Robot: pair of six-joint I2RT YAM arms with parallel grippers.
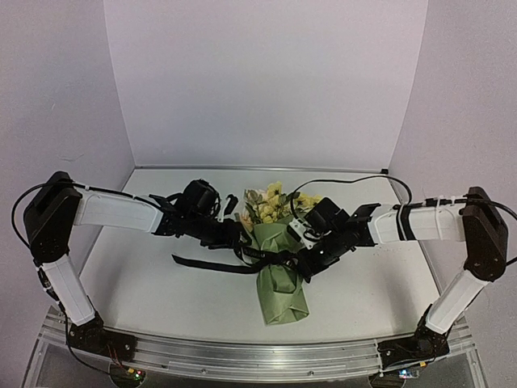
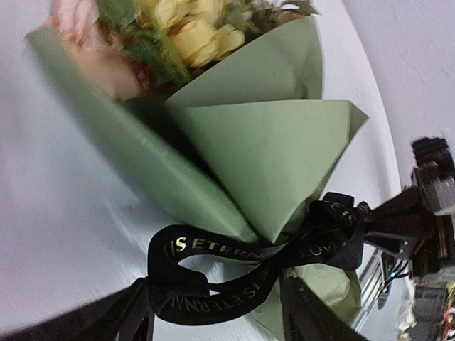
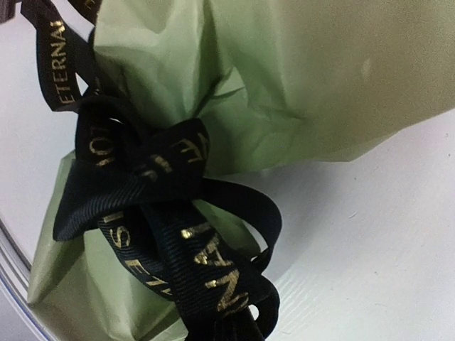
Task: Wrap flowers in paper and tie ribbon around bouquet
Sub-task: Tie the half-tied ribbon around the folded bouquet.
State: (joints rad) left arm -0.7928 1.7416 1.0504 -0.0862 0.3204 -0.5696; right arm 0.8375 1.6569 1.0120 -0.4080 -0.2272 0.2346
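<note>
Two gold words, "IS ETERNAL", show on the ribbon [image 2: 213, 249]; left tool [image 2: 217, 314] released, right tool [image 1: 307, 257] clenched on it.

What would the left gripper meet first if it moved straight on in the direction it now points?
Most likely the ribbon, looped just ahead of the left gripper; the green paper lies right behind it. Depth is unclear.

White table [image 1: 161, 283], pale lavender walls [image 1: 266, 81]
</note>
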